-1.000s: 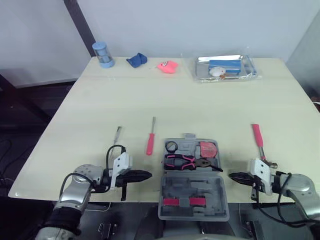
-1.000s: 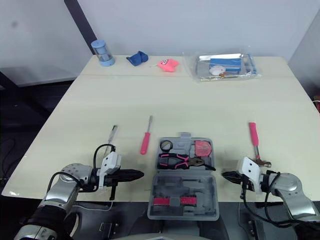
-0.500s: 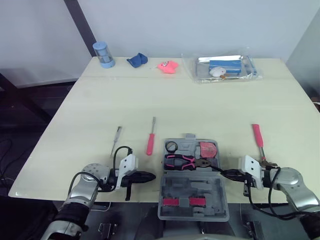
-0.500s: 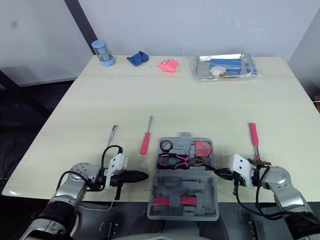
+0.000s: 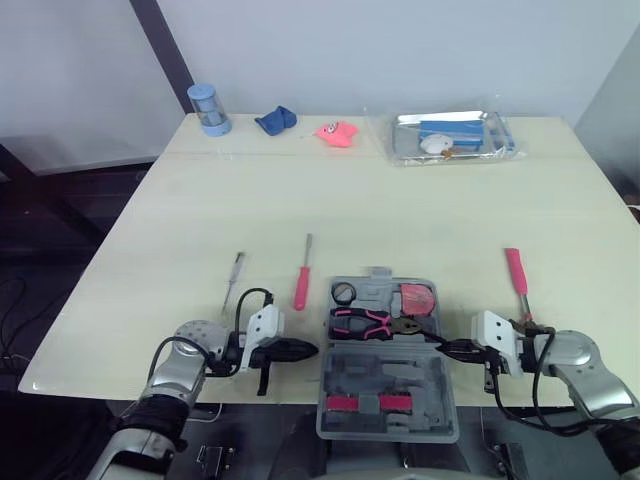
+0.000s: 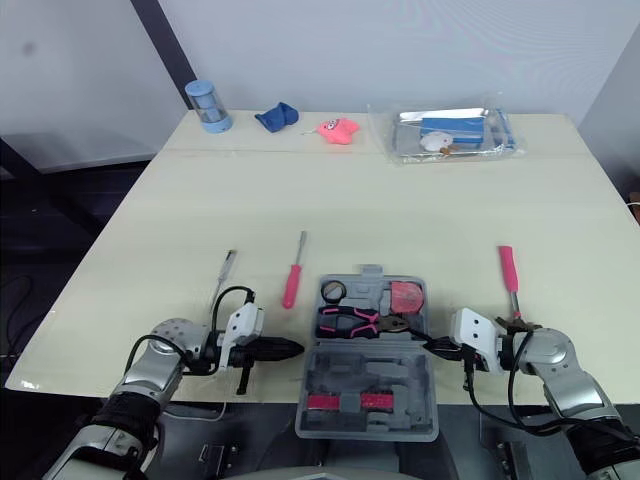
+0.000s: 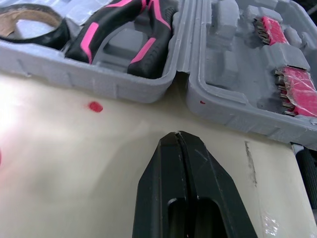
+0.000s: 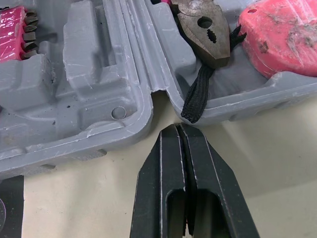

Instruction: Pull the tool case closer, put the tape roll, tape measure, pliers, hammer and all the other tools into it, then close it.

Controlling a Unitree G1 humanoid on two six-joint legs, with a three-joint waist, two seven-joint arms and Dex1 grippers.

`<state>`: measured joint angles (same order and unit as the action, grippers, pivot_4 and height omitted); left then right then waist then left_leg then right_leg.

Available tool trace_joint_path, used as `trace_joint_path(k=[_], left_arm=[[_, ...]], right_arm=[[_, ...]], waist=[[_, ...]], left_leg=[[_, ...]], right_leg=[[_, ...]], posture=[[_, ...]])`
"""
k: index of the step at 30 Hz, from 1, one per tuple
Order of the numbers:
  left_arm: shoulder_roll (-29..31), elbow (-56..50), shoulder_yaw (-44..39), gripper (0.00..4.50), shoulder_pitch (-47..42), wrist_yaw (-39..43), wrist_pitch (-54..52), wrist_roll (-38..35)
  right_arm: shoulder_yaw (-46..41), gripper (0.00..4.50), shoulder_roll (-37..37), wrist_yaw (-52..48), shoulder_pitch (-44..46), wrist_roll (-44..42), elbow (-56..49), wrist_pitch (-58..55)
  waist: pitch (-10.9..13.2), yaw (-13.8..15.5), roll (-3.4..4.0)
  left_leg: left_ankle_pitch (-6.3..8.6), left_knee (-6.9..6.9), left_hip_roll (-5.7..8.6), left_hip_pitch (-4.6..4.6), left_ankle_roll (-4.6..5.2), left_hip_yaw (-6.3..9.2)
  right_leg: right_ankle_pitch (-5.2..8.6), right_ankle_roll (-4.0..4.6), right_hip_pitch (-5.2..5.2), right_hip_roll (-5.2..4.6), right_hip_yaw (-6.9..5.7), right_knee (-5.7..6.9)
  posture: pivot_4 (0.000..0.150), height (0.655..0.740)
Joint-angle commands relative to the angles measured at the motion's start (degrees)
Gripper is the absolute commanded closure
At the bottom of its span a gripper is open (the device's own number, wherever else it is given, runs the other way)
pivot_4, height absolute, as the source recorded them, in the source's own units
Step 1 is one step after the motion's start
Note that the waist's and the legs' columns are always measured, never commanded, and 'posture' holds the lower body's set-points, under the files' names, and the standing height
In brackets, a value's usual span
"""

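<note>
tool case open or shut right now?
Open. Both halves of the tool case lie spread flat on the table, with the pliers and tape roll showing inside.

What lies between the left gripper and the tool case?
Only bare table, seen in the left wrist view, separates the left gripper from the tool case.

The hammer (image 5: 515, 270) head is partly hidden by the right arm (image 5: 580, 365) near the counter's front edge, the tape roll (image 7: 55, 33) is cut off by the left wrist view's edge, and the clear bag (image 5: 398, 148) contents are too small to tell.
</note>
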<state>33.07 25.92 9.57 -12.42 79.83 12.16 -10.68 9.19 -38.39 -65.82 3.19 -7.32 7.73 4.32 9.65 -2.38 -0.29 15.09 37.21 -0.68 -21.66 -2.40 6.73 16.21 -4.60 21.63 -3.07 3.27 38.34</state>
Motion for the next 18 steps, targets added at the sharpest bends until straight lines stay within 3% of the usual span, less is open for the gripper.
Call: trace_joint_path(k=[1,18], left_arm=[[-0.59,1.44,1.39,4.5,-0.72,-0.21,1.08,1.56],[-4.36,-0.24,3.47,4.5,-2.09,-1.98,-1.33,2.77]], right_arm=[[0.75,4.48,-0.43,-0.18,0.09,0.24,-1.66,-0.66],[0.62,4.48,-0.32,0.22,0.32,-0.2,-5.72,-4.18]], waist=[[0.0,0.0,0.0],[-0.02,0.01,0.03]], left_leg=[[0.0,0.0,0.0,0.0,0.0,0.0],[0.0,0.01,0.02,0.0,0.0,0.01]], right_leg=[[0.0,0.0,0.0,0.0,0.0,0.0],[0.0,0.0,0.0,0.0,0.0,0.01]], posture=[[0.15,0.74],[0.15,0.74]])
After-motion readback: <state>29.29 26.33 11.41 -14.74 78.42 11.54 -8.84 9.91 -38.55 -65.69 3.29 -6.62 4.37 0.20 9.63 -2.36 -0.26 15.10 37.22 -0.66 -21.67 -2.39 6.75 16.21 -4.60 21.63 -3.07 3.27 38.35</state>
